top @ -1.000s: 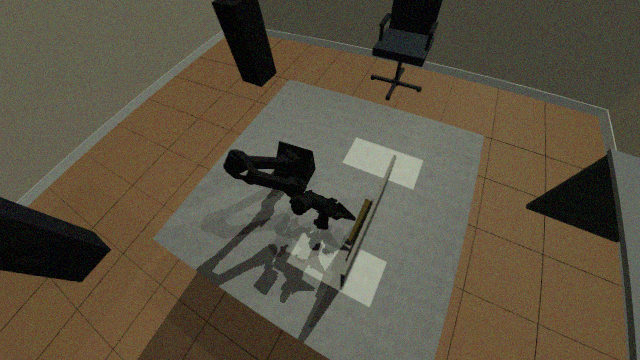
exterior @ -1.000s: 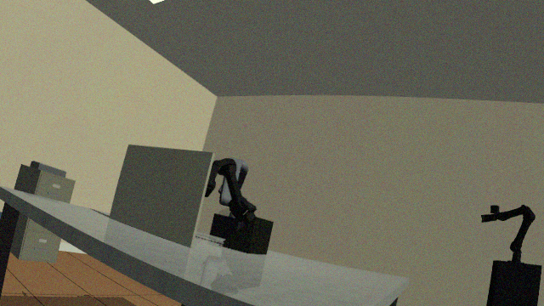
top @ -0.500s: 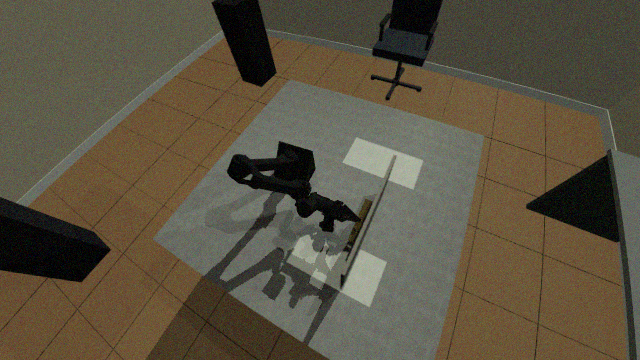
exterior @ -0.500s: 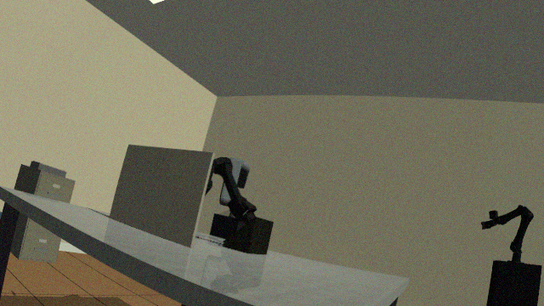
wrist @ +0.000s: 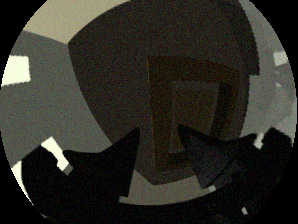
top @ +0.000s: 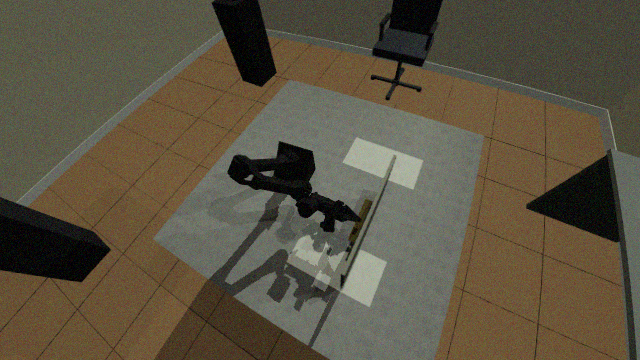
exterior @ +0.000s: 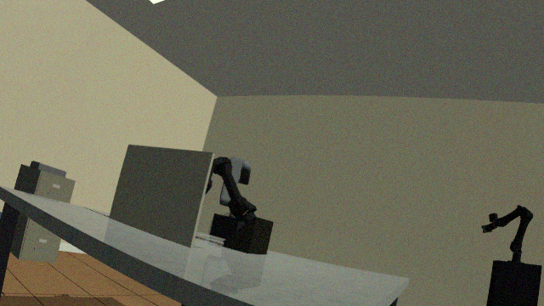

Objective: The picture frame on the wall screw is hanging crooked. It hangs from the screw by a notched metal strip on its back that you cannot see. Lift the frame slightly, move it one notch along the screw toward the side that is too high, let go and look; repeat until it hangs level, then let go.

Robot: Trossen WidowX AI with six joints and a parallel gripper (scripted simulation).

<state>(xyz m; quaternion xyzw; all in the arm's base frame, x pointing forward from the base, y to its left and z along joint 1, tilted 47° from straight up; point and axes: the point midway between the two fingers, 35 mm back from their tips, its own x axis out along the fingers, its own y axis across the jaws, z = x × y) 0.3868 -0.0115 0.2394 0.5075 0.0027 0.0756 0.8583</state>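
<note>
The picture frame, brown with a darker inner panel, hangs on the near face of an upright board. In the exterior view the board hides it. The wrist view shows it slightly askew, but that view is warped and tilted, so I cannot tell which side is high. The screw and notched strip are hidden. My gripper is open, with its tips at the frame. In the wrist view the tips appear on either side of the frame's left bar; contact cannot be made out.
The board stands on a grey table, with the arm's black base box behind my gripper. Bright light patches lie on the table. Another arm stands farther off at the right. A chair stands beyond the table.
</note>
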